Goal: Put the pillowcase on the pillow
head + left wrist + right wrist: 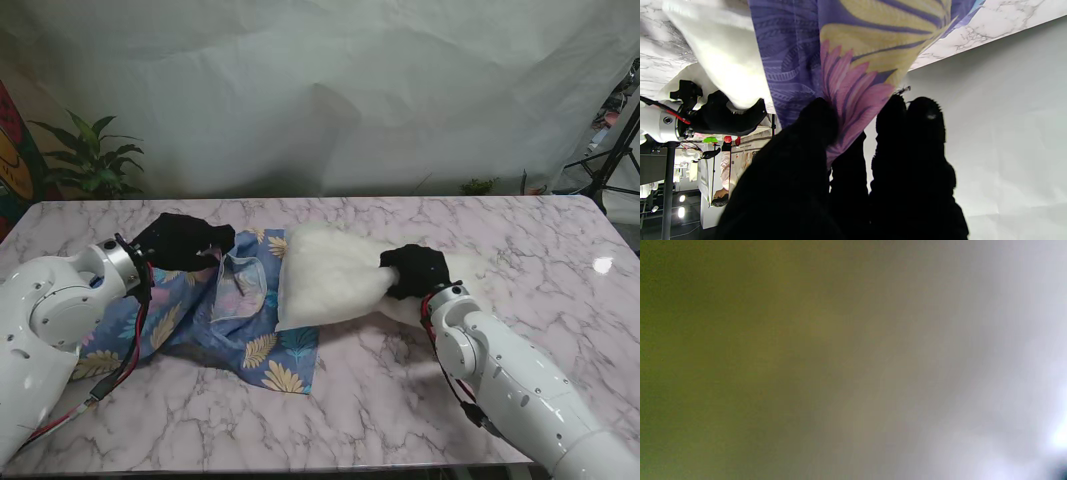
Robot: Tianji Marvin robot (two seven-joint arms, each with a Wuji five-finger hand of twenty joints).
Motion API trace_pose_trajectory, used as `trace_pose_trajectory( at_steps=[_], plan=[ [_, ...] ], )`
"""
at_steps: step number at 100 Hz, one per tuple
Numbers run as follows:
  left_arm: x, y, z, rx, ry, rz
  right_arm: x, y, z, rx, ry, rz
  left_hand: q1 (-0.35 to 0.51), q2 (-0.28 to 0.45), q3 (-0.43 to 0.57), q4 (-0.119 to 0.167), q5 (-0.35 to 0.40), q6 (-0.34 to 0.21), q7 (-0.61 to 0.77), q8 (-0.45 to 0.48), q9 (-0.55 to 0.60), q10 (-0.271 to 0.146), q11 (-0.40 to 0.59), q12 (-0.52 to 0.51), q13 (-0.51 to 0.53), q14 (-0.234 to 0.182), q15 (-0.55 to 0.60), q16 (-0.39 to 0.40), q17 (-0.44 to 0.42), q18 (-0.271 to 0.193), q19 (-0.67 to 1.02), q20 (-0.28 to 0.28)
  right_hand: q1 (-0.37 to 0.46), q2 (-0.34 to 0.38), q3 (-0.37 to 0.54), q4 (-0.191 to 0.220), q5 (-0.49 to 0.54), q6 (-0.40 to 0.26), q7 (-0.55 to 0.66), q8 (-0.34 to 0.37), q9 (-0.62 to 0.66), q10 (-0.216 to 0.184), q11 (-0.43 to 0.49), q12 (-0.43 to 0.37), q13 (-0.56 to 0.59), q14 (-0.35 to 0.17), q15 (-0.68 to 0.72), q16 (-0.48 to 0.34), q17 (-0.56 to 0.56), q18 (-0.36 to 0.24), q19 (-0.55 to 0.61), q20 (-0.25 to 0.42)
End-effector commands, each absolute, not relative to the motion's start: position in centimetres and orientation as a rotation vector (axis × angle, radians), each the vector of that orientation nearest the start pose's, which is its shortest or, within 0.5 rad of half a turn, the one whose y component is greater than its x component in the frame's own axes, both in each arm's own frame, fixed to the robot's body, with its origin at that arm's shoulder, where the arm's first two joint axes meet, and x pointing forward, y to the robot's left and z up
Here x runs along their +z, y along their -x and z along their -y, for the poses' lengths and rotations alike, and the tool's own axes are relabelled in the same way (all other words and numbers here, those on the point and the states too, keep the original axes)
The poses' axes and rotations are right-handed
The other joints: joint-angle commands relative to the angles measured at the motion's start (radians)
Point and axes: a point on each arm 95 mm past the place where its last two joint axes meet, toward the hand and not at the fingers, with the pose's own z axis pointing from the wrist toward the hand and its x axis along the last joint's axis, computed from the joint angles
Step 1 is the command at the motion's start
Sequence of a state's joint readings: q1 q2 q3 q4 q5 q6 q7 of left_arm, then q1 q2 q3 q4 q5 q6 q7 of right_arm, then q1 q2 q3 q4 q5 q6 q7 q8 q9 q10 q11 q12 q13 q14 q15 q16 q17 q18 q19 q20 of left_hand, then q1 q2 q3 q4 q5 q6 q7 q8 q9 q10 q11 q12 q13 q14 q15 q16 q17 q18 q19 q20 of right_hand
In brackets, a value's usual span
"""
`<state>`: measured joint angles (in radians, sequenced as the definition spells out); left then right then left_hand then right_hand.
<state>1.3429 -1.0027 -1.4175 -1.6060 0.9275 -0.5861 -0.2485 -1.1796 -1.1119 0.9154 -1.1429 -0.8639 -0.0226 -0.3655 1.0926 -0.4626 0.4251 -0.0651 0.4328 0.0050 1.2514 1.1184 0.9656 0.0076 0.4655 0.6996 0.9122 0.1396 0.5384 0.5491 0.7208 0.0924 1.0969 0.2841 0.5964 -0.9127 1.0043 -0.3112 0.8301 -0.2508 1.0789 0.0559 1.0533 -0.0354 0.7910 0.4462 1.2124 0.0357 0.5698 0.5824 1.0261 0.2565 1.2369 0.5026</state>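
Note:
A white pillow (pixel 325 275) lies across the middle of the marble table (pixel 400 400). Its left end lies over the right part of a blue pillowcase (pixel 250 335) with a yellow and pink leaf print. My left hand (pixel 180 240), in a black glove, is shut on the pillowcase's upper edge and holds it lifted. In the left wrist view the fingers (pixel 820 120) pinch the printed cloth (pixel 853 83), with the pillow (pixel 723 63) beyond. My right hand (pixel 415 270), also gloved, is shut on the pillow's right part. The right wrist view is a blur, pressed against the pillow.
A potted plant (pixel 90 160) stands behind the table's far left corner. A white sheet (pixel 350 90) hangs as a backdrop. A tripod leg (pixel 615 155) shows at the far right. Red cables (pixel 130 350) run along my left forearm.

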Motion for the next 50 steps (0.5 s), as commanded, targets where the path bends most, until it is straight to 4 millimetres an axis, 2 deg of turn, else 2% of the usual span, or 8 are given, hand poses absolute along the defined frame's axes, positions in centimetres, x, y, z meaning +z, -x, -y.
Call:
trace_pose_trajectory(
  at_steps=[1, 9, 21, 34, 50],
  plan=[
    [-19.7, -45.4, -4.7, -1.637, 0.741, -1.814, -32.6, -49.8, -1.7, 1.551, -1.079, -1.313, 0.018, -0.011, 0.039, -0.004, 0.013, -0.014, 0.018, 0.004, 0.027, -0.006, -0.006, 0.012, 0.005, 0.016, -0.003, -0.006, -0.012, -0.053, -0.008, 0.015, 0.145, 0.124, 0.160, 0.052, 0.094, -0.016, 0.145, 0.034, 0.040, 0.030, 0.044, 0.022, 0.105, -0.029, 0.282, 0.076, 0.085, -0.511, 0.236, 0.098],
    [-19.9, -45.6, -4.8, -1.643, 0.750, -1.814, -32.1, -50.5, -2.4, 1.513, -1.078, -1.304, 0.019, -0.010, 0.039, -0.004, 0.013, -0.014, 0.018, 0.004, 0.028, -0.005, -0.006, 0.013, 0.005, 0.015, -0.003, -0.006, -0.012, -0.055, -0.009, 0.015, 0.117, 0.127, 0.161, 0.047, 0.099, 0.007, 0.120, 0.016, 0.042, 0.073, 0.089, 0.014, 0.106, -0.039, 0.359, 0.088, 0.096, -0.534, 0.279, 0.131],
    [-20.1, -45.9, -4.7, -1.651, 0.758, -1.814, -31.1, -51.3, -3.9, 1.499, -1.114, -1.288, 0.018, -0.009, 0.038, -0.005, 0.013, -0.014, 0.018, 0.004, 0.028, -0.005, -0.006, 0.012, 0.006, 0.015, -0.004, -0.007, -0.011, -0.054, -0.009, 0.015, 0.069, 0.131, 0.158, 0.038, 0.110, 0.043, 0.097, -0.031, 0.040, 0.131, 0.175, 0.033, 0.110, -0.085, 0.475, 0.105, 0.115, -0.571, 0.341, 0.174],
    [-20.3, -46.1, -4.2, -1.673, 0.770, -1.806, -30.3, -51.9, -5.0, 1.488, -1.126, -1.314, 0.015, -0.007, 0.038, -0.005, 0.013, -0.015, 0.018, 0.003, 0.029, -0.004, -0.007, 0.012, 0.006, 0.014, -0.004, -0.009, -0.012, -0.055, -0.009, 0.016, 0.027, 0.130, 0.157, 0.032, 0.122, 0.055, 0.079, -0.056, 0.045, 0.146, 0.226, 0.064, 0.113, -0.130, 0.556, 0.118, 0.127, -0.610, 0.384, 0.197],
    [-20.7, -46.6, -3.2, -1.697, 0.787, -1.802, -30.3, -52.2, -6.0, 1.485, -1.135, -1.345, 0.012, -0.001, 0.035, -0.007, 0.009, -0.010, 0.018, 0.002, 0.029, 0.000, -0.007, 0.012, 0.008, 0.015, -0.002, -0.011, -0.011, -0.054, -0.007, 0.017, -0.001, 0.125, 0.148, 0.024, 0.138, 0.056, 0.067, -0.066, 0.058, 0.141, 0.259, 0.094, 0.114, -0.156, 0.604, 0.128, 0.135, -0.623, 0.410, 0.207]
  ],
)
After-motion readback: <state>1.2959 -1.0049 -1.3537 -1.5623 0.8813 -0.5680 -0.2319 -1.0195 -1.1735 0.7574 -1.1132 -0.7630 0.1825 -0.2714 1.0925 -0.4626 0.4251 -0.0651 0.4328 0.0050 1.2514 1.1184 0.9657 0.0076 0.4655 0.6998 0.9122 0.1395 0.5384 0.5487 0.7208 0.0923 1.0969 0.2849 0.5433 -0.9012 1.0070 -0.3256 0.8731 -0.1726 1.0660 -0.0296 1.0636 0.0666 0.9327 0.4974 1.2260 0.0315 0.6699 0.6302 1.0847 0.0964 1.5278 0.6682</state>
